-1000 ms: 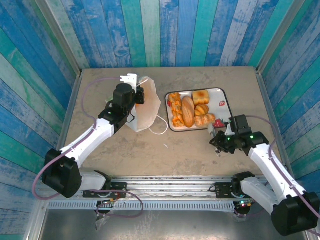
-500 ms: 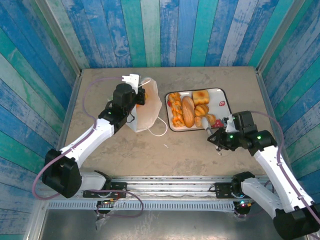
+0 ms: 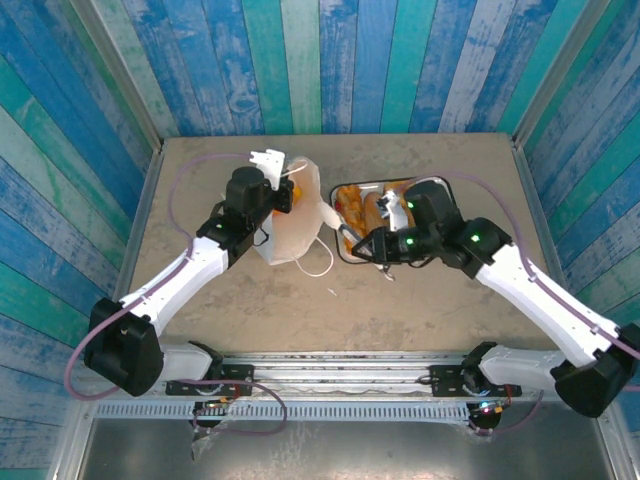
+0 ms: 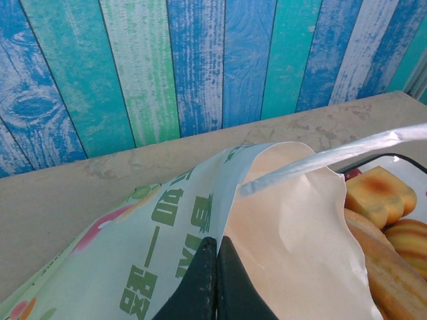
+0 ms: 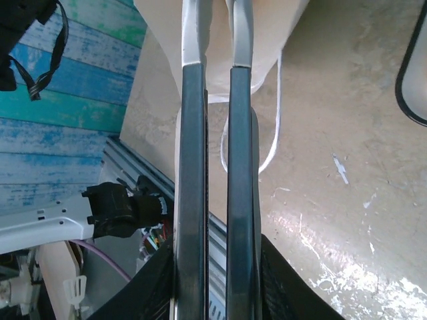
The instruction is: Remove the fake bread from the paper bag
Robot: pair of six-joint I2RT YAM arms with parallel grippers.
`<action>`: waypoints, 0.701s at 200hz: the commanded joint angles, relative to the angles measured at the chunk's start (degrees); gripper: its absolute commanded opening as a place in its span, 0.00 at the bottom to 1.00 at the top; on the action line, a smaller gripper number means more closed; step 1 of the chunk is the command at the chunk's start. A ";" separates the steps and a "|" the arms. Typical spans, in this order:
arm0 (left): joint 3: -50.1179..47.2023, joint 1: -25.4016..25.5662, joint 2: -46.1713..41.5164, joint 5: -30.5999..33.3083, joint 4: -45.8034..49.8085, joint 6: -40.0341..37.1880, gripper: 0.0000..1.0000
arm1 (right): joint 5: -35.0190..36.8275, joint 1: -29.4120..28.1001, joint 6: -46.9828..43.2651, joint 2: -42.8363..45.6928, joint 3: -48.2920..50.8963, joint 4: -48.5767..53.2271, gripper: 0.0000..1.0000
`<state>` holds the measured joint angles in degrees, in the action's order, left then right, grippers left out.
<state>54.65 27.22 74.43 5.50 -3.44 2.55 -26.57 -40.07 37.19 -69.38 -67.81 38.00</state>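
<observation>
Because the paper bag looks thin and floppy, the left gripper pinches its rim; the right gripper, near-closed and holding tongs, should probably grasp the light, rigid bread midway.

Walls: vertical wood-grain planks in blue, teal, green and whitewash.
Worktop: mottled beige-tan with pale scuffs.
Paper bag: outer face pale, with green lettering and pink patches; inside cream; loop handles white.
Fake bread: golden-orange to brown, tops darker.
Tray: white with a thin black rim.
Left hand: black fingers.
Right hand: black fingers, holding dark grey tongs with silver tips.
Arms: white shells, black joints; green lights on the right one.
Cables: dull purple.
</observation>
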 commanded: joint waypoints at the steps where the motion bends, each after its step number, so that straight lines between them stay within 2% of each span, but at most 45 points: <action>1: -1.13 0.03 -2.23 -2.77 -3.42 -1.48 0.00 | 0.25 -1.97 -2.15 -5.11 -3.60 -0.41 0.29; 35: -1.81 0.03 -2.17 -5.90 -3.92 -1.31 0.00 | 2.22 -3.50 -3.80 -13.58 -8.49 0.55 0.29; 94: -3.52 0.03 -4.85 -10.06 -5.62 -2.16 0.00 | 17.19 -8.04 -5.02 -22.66 -17.68 3.09 0.31; 116: -4.36 0.03 -6.63 -11.64 -6.57 -3.35 0.00 | 18.82 -8.59 -4.24 -23.90 -17.84 2.13 0.32; 140: -4.74 0.03 -8.01 -10.13 -6.49 -3.60 0.00 | 19.01 -9.03 -3.64 -25.68 -17.88 1.04 0.32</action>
<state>50.39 27.22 71.42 -3.92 -6.42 0.21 -10.57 -48.49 33.17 -93.01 -84.33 40.23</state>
